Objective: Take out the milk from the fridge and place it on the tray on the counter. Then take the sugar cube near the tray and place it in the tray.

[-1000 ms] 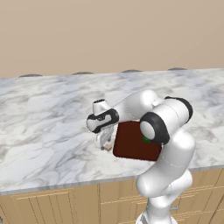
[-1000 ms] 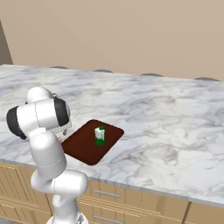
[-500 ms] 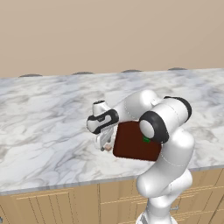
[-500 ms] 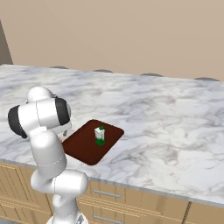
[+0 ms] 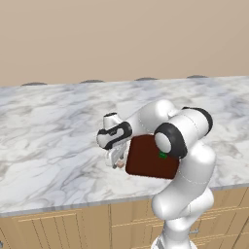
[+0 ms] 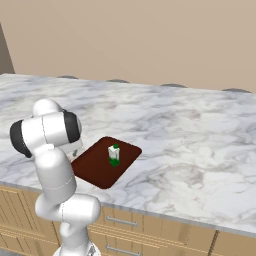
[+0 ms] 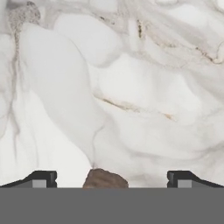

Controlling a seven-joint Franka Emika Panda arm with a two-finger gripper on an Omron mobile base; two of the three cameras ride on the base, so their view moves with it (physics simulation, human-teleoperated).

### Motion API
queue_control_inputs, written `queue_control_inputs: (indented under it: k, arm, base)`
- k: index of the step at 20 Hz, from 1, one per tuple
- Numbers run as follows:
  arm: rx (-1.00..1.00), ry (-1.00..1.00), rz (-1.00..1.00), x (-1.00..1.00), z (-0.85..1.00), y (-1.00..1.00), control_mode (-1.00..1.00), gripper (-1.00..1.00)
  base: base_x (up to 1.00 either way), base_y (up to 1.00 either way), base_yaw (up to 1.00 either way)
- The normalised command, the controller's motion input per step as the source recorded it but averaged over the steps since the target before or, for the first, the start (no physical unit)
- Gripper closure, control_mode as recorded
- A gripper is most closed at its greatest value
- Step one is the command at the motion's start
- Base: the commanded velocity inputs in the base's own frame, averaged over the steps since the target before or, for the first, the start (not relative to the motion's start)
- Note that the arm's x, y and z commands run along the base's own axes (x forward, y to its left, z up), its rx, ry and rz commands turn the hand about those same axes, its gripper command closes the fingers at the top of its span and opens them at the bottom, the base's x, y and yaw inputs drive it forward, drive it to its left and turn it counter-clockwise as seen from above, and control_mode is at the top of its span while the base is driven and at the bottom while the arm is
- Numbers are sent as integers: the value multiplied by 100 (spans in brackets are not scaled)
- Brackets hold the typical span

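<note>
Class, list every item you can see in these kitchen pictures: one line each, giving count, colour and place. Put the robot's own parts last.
counter: one, white-and-grey veined marble, across the whole scene over light wooden drawers.
tray: one, dark reddish-brown, flat on the counter near its front edge.
milk: one, green carton with white top, upright on the tray.
sugar cube: one, pale beige-pink, on the counter beside the tray's left edge, between the finger tips.
wall: one, plain tan, behind the counter.
drawers: several, light wood, below the counter.
arm: one, white with dark joints, bent down over the tray's edge.
gripper: one, pointing down at the counter, fingers apart around the sugar cube.
</note>
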Motion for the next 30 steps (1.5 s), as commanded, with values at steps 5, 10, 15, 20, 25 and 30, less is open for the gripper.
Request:
queue_control_inputs:
  k: [5, 10, 15, 20, 25, 30]
  arm:
    - [0, 3, 0, -3, -11, -18, -100, -100]
    - [0, 5, 0, 0, -12, 0, -100, -100]
    - [0, 4, 0, -18, -14, 0, -100, -100]
    - [0, 2, 5, -34, -13, 0, -100, -100]
    - [0, 0, 9, -28, -7, -6, -100, -100]
    - [1, 0, 8, 1, -8, -3, -100, -100]
  base:
    - [0, 0, 0]
    - [0, 0, 0]
    - [0, 0, 0]
    - [0, 0, 0]
    - [0, 0, 0]
    - [0, 0, 0]
